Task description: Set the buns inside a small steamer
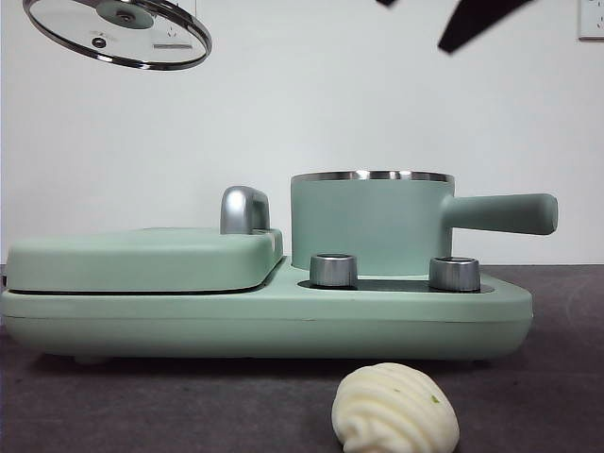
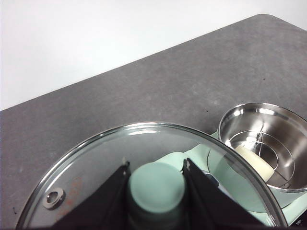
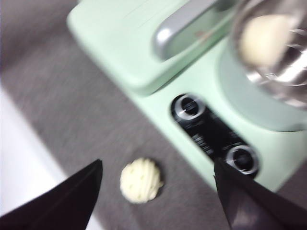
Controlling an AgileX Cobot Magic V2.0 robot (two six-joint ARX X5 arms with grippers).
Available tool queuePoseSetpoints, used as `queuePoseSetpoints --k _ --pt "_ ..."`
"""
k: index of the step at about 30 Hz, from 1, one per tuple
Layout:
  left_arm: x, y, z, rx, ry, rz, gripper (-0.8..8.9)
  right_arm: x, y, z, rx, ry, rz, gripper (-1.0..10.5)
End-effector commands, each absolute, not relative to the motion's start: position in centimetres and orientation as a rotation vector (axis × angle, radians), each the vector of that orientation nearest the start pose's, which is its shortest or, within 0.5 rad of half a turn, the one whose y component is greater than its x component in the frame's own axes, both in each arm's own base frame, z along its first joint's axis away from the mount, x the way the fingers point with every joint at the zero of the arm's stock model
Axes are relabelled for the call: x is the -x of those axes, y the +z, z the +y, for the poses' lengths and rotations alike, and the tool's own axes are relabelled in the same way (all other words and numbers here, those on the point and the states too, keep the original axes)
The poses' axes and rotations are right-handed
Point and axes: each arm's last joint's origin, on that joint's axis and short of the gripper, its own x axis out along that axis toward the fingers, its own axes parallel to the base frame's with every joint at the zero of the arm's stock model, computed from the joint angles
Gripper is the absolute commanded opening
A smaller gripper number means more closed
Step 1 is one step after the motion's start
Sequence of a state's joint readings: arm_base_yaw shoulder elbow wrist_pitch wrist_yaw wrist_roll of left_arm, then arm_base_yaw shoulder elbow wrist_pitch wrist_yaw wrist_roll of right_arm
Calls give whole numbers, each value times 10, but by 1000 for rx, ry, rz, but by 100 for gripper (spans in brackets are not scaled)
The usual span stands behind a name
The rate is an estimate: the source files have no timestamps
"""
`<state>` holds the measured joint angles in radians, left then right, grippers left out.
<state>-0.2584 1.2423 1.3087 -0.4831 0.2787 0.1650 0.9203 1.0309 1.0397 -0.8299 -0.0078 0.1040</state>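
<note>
The mint-green small steamer [image 1: 370, 223] stands on the cooker base, lid off, its long handle pointing right. The smooth bun [image 2: 253, 162] lies inside it on the steel rack and also shows blurred in the right wrist view [image 3: 265, 38]. The ridged swirled bun [image 1: 395, 411] lies on the grey table in front of the cooker and shows in the right wrist view [image 3: 140, 180]. My left gripper [image 2: 156, 170] is shut on the green knob of the glass lid [image 1: 118, 31], held high at the upper left. My right gripper [image 3: 156, 179] is open, high above the ridged bun.
The flat mint-green griddle lid [image 1: 142, 258] with a chrome handle [image 1: 243, 209] covers the cooker's left half. Two steel dials [image 1: 333, 269] sit on the cooker's front. The grey table [image 1: 557, 377] runs back to a white wall.
</note>
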Motion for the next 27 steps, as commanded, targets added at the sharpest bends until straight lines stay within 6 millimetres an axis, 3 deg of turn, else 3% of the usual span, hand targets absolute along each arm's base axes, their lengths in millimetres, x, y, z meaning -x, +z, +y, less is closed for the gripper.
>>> queuePoseSetpoints --k 1,8,16,27 --pt "-250 401 -75 -161 -567 321 10 -109 294 155 403 930 778 360" --pt "-250 401 -75 -161 -567 321 10 -102 242 151 502 1077 816 360" --pt "-250 401 -75 -161 -567 321 10 -105 228 158 476 1134 759 387" --pt "-250 401 -75 -165 -567 319 10 -122 198 180 516 1122 865 412"
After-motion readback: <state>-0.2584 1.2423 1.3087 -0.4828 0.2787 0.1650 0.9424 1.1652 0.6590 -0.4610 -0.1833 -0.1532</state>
